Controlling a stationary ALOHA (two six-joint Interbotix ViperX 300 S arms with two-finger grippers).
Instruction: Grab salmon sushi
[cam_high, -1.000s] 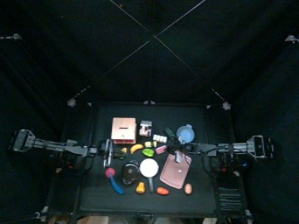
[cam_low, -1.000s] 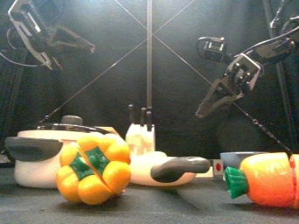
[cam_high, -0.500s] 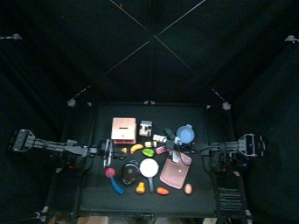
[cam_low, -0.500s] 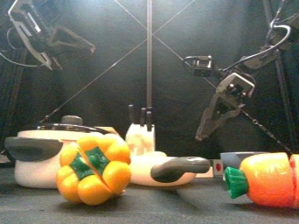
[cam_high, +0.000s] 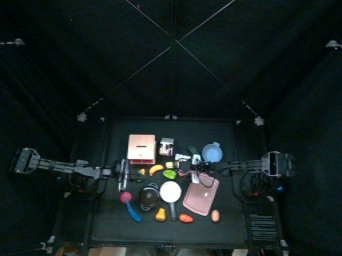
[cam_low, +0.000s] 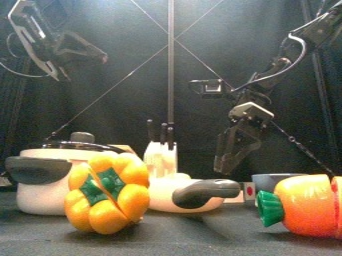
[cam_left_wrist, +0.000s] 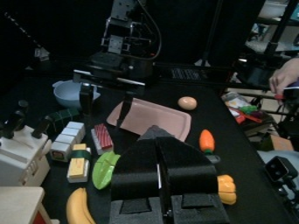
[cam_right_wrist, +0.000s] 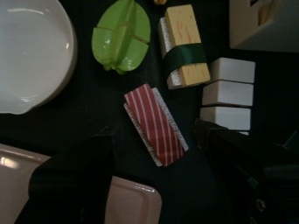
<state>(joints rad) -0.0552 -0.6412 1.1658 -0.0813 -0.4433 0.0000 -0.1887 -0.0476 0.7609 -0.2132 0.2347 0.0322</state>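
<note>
Right hand (cam_right_wrist: 158, 188) open w/ jaws straddling salmon sushi (cam_right_wrist: 156, 136), just beside green leaf (cam_right_wrist: 125, 35). Could nudge egg sushi (cam_right_wrist: 183, 45) (very near) if closing skewed. Left hand (cam_left_wrist: 165, 188) shut.

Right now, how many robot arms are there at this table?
2. The left arm comes in from the left; the right arm from the right, its gripper hovering over the red-striped sushi.
</note>
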